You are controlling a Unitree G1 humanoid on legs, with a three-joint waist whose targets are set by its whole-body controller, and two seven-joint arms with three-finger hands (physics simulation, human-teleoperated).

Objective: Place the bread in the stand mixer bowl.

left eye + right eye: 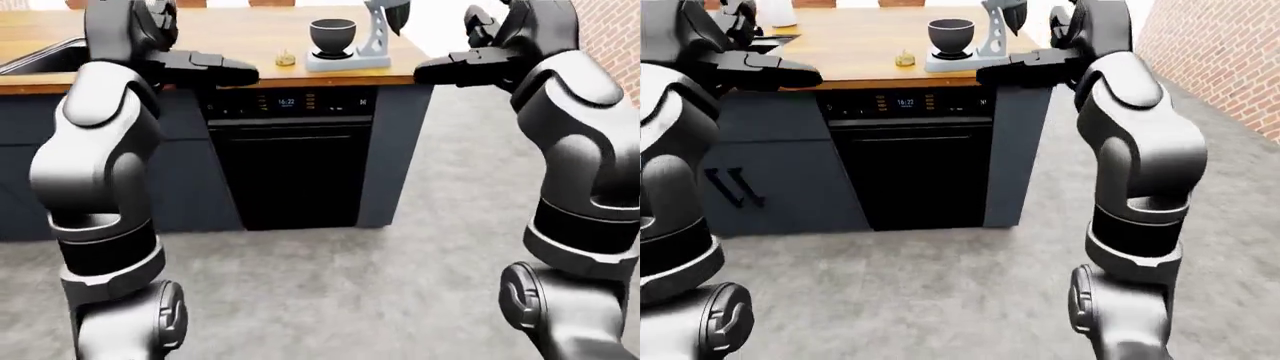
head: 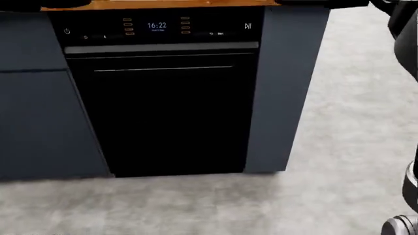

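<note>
The bread (image 1: 285, 58) lies on the wooden counter (image 1: 230, 37), a small yellowish lump just left of the stand mixer (image 1: 372, 34) and near the counter's right end; it is too small to make out its shape. The dark mixer bowl (image 1: 332, 36) stands upright on the mixer's grey base, and the mixer's head is cut off by the top edge of both eye views.

Both arms are raised at counter height. The left robot hand (image 1: 215, 69) reaches in over the counter's near edge, well left of the bread, its dark fingers stretched inward and apart with nothing between them. The right robot hand (image 1: 455, 69) hovers at the counter's right corner, beside the mixer base but not touching it, fingers likewise spread and empty. The dark fingers stand out against the light wooden counter behind.

A sink (image 1: 45, 54) shows only as a corner at the counter's left end. Below the counter sits a black dishwasher (image 2: 163, 107) with a lit display; the head view looks down at it and shows only a thin strip of counter edge
</note>
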